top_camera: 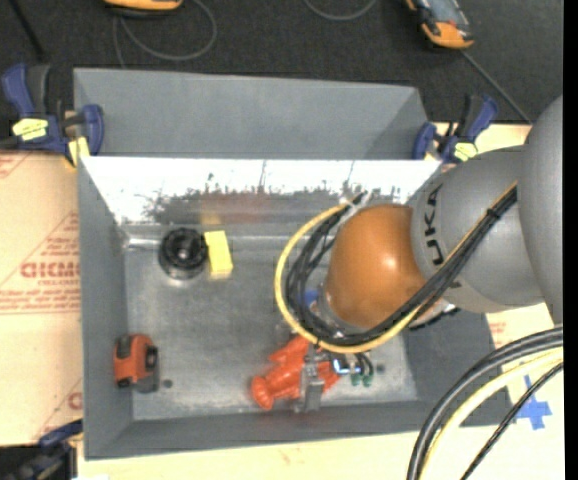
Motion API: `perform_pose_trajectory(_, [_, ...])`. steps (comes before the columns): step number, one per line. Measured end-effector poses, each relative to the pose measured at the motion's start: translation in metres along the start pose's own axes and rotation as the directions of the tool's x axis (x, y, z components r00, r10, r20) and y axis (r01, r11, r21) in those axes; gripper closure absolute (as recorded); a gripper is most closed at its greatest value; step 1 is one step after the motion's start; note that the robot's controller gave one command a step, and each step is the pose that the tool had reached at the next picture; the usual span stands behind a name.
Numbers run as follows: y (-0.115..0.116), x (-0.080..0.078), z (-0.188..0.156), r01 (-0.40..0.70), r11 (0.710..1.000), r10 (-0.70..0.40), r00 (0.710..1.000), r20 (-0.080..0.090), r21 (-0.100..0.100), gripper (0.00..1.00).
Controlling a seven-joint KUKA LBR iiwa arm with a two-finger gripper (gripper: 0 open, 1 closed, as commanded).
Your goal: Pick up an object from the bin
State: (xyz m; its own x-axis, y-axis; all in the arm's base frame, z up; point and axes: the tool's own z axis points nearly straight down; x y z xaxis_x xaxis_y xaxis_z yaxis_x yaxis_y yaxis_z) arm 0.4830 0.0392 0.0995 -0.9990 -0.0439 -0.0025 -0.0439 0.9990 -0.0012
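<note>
Grey bin (219,313), front edge: end effector (315,380) over knobbly orange toy (277,376)

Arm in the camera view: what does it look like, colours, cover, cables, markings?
The arm is a thick, rounded grey link with dark lettering, "UKA" readable. Its wrist carries a glossy orange dome cover. Yellow and black cables loop round the dome; more black cables cross the link.

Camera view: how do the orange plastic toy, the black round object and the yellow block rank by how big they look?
1. Orange plastic toy, partly hidden, so perhaps bigger still.
2. Black round object.
3. Yellow block.
</note>
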Motion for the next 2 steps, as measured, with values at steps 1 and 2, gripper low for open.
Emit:
perform_pose_trajectory(1, [-0.0389, 0.0043, 0.027, -0.025, 1.0, 0.025, 1.0, 0.003, -0.001, 1.0])
perform_pose_trajectory(2, [-0.0388, 0.0043, 0.027, -0.026, 1.0, 0.026, 1.0, 0.003, -0.001, 1.0])
